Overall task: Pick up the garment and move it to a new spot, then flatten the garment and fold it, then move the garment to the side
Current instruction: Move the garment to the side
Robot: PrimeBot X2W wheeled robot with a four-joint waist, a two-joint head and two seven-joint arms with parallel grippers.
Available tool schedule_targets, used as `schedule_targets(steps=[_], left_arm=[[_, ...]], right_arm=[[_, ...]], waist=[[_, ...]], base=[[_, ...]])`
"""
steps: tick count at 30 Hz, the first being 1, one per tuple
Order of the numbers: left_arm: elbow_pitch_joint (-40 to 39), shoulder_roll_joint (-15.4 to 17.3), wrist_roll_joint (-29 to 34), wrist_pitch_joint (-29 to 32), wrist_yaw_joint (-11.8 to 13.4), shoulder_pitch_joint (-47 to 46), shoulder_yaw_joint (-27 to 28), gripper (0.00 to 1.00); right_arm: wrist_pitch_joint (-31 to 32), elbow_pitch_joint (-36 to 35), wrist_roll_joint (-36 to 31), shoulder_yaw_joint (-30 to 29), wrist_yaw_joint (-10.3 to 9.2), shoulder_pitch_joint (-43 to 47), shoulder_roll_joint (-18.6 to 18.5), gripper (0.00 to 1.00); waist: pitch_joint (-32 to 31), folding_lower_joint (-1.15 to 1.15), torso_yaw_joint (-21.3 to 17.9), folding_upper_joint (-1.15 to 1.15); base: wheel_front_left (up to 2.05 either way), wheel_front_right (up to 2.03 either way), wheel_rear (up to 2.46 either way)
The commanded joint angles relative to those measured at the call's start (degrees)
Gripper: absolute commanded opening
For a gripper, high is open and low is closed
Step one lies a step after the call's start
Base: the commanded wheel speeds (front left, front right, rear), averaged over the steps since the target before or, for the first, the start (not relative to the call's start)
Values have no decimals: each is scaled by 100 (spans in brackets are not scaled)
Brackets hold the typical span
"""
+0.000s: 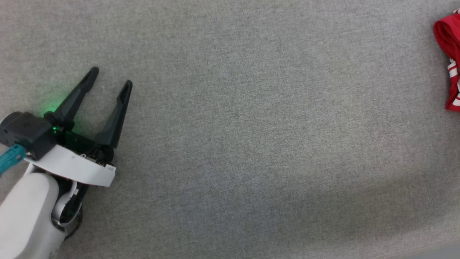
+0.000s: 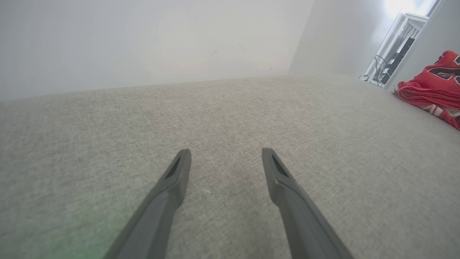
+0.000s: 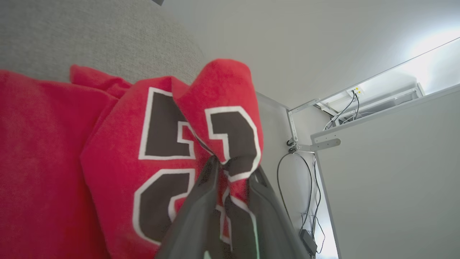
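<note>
The garment (image 1: 447,36), a red jersey with striped trim, lies bunched at the far right edge of the head view on the grey fabric surface (image 1: 251,126). In the left wrist view the garment (image 2: 433,88) sits at the right, far from my left gripper (image 2: 226,153). My left gripper (image 1: 110,77) rests at the lower left, fingers spread, nothing between them. In the right wrist view my right gripper (image 3: 235,167) pinches a raised fold of the garment (image 3: 118,154), whose black white-outlined number shows around the fingers.
A pale wall rises behind the grey surface (image 2: 215,108). A white frame with hanging cables (image 3: 305,154) stands past the garment, and the frame (image 2: 393,54) also shows in the left wrist view. A green glow lights the cloth by the left wrist.
</note>
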Motion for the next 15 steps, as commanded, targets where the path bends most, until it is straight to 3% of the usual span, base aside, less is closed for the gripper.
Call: schedule_targets(steps=[1,3,15], left_arm=[[356,-61,-31,69,15,117,-60,100],[344,-92,-31,68,15,136,-55,100],[338,-312,-12,48,15,317,43,100]], right_arm=[[-46,52,-64,-97,-12,-67,47,64],[-98,116,-74,-186,-12,-92,95,100],[-337,627,35,-538,-12,23,319,100]], waist=[[-46,0,9,0],[-98,0,27,0],[-456,0,273,0]], base=[[0,0,0],[0,0,0],[0,0,0]])
